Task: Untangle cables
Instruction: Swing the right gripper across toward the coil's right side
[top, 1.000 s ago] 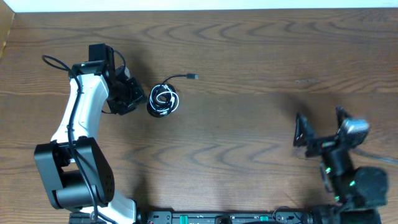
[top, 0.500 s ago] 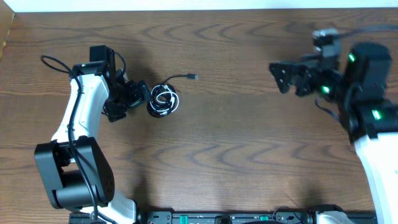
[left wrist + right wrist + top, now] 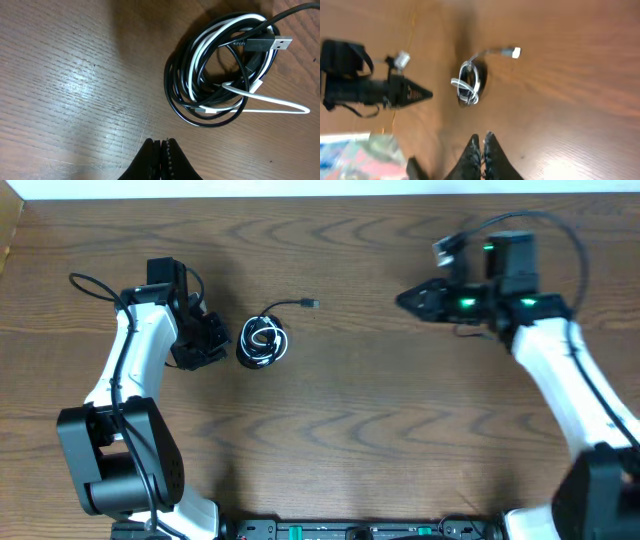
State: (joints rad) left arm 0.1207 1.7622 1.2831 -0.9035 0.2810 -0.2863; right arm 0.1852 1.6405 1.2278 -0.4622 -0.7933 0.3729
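The cables (image 3: 262, 343) lie as one small coil left of the table's middle, a thin black cord and a white cord looped through each other. One black plug end (image 3: 312, 303) trails off to the upper right. The left wrist view shows the coil (image 3: 176, 95) close up, with a USB plug (image 3: 274, 44) lying across it and a white loop sticking out to the right. My left gripper (image 3: 222, 340) sits just left of the coil, shut and empty (image 3: 161, 142). My right gripper (image 3: 403, 300) hangs far to the coil's right, shut on nothing (image 3: 482, 137), with the coil (image 3: 469, 85) ahead of it.
The brown wooden table ends at a white strip along the far edge (image 3: 320, 194). A thick black wire (image 3: 92, 280) loops off the left arm near the far left. The right arm (image 3: 560, 370) stretches in from the right side.
The right arm has swung up from the near right corner to the far right and reached toward the middle. Both grippers have gone from open to shut. The left gripper stays beside the coil.
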